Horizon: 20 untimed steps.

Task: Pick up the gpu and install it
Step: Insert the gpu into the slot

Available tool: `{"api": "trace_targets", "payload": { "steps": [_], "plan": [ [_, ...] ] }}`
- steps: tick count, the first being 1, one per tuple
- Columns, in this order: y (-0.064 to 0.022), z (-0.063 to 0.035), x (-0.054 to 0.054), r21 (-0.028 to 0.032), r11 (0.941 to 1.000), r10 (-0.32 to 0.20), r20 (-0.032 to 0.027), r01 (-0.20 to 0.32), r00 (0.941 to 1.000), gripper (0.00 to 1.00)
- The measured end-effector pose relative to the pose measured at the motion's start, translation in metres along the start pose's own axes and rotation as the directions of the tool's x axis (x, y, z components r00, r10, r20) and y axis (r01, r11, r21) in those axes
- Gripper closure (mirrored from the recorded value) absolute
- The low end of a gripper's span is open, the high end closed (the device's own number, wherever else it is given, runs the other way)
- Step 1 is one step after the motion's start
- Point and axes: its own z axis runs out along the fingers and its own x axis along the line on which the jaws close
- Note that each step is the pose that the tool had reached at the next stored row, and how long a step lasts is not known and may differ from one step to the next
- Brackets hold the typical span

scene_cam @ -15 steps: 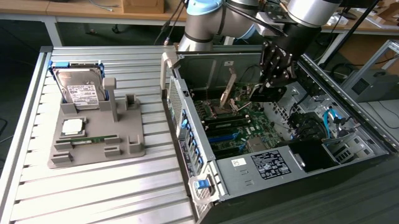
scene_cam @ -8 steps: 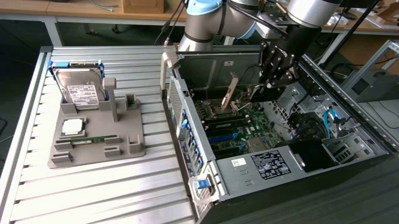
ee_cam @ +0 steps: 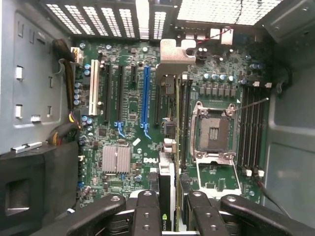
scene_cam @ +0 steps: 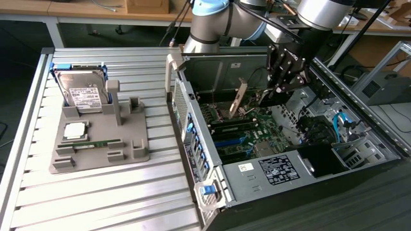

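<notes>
End effector (ee_cam: 172,204), jaws partly closed, pinches the gpu (ee_cam: 166,179) edge-on above the motherboard (ee_cam: 130,105).

High exterior and close wrist views share the motherboard (scene_cam: 247,132) (ee_cam: 128,113).

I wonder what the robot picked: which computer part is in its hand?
The gpu, the flat card pinched upright in the hand inside the case. The hard drive and RAM stick sit on the grey holder.
</notes>
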Motion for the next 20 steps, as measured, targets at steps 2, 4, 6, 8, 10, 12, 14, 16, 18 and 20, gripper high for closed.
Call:
{"api": "trace_targets", "payload": {
  "steps": [2,4,6,8,10,12,14,16,18,20],
  "plan": [
    [0.0004,-0.0001,0.004,0.0,1.0,0.0,0.0001,0.0,1.0,0.73],
    [0.0008,0.0,0.007,0.0,1.0,0.0,0.0002,0.0,1.0,0.73],
    [0.0014,0.0003,0.01,0.0,1.0,0.0,0.0002,0.0,1.0,0.73],
    [0.0016,0.0011,0.012,0.0,1.0,0.002,0.0001,-0.002,1.0,0.73],
    [0.0016,0.0025,0.013,0.0002,1.0,0.004,0.0006,-0.004,1.0,0.73],
    [0.0017,0.0036,0.013,0.0002,1.0,0.005,0.0003,-0.005,1.0,0.73],
    [0.0017,0.0049,0.014,0.0002,1.0,0.006,0.0005,-0.006,1.0,0.73],
    [0.0017,0.0057,0.014,0.0001,1.0,0.006,0.0002,-0.006,1.0,0.73],
    [0.0017,0.007,0.014,0.0002,1.0,0.006,0.0004,-0.006,1.0,0.73],
    [0.0018,0.0077,0.014,0.0002,1.0,0.006,0.0003,-0.006,1.0,0.73]
  ]
}}
